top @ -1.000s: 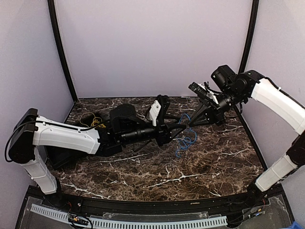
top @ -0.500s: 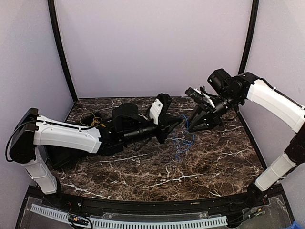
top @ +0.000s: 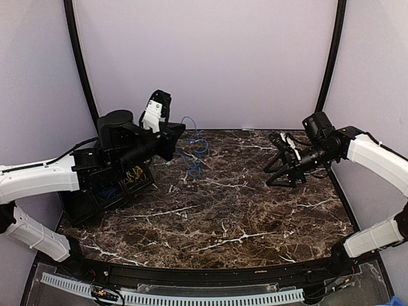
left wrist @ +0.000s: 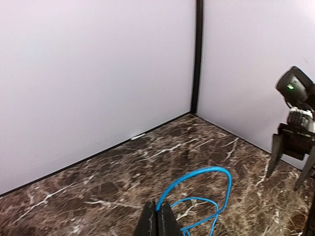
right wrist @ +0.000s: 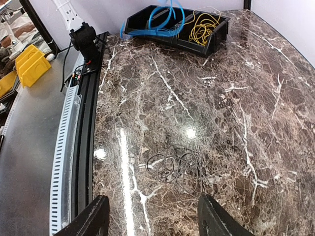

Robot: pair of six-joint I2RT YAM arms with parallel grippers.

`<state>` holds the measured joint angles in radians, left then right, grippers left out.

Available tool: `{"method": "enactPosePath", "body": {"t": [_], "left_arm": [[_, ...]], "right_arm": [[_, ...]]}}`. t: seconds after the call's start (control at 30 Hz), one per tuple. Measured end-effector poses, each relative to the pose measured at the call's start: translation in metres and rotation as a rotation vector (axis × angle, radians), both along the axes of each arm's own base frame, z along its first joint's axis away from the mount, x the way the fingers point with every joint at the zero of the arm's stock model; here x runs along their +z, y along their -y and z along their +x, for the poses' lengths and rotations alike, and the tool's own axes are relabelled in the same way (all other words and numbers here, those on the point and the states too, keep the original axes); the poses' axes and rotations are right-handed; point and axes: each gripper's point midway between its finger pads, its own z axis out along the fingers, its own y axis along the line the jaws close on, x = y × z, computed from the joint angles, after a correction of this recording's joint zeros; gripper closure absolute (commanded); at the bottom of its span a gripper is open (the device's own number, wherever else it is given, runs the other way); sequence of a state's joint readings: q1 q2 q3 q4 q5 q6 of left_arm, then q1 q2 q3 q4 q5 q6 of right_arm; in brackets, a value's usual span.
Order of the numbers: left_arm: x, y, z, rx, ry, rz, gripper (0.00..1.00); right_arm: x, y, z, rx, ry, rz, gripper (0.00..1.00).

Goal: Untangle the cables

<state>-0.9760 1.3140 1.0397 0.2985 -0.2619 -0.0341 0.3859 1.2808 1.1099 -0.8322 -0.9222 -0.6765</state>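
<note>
**Where things sit around the bin**

I take the bin (top: 89, 207) as my mark. It stands on the counter (top: 223, 217) at the left edge. Two bunches of cable lie in it: the near bunch (top: 108, 191) toward me, the far bunch (top: 132, 173) toward the back wall. My left hand (top: 180, 132) hangs behind and right of the bin, higher than it, and the looped cable (top: 194, 150) dangles from it. My right hand (top: 280, 172) is far to the bin's right, above the bare counter.
</note>
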Motion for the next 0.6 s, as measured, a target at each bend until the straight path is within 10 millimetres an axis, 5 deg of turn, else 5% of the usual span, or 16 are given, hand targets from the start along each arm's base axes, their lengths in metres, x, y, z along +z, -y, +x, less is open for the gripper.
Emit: {"method": "enactPosePath", "body": {"t": [0.13,0.33,0.6], "left_arm": [[0.001,-0.057,0.014,0.184,-0.026,0.068,1.0],[-0.026,-0.148,0.018,0.458,-0.105,0.229,1.0],[-0.039,-0.257,0.003,0.772,-0.168,0.324,1.0]], "right_arm": [[-0.027,0.003,0.005,-0.033,-0.019,-0.002,0.37],[-0.061,0.006,0.016,-0.065,-0.049,-0.056,0.37],[-0.072,0.008,0.018,-0.081,-0.036,-0.074,0.36]]}}
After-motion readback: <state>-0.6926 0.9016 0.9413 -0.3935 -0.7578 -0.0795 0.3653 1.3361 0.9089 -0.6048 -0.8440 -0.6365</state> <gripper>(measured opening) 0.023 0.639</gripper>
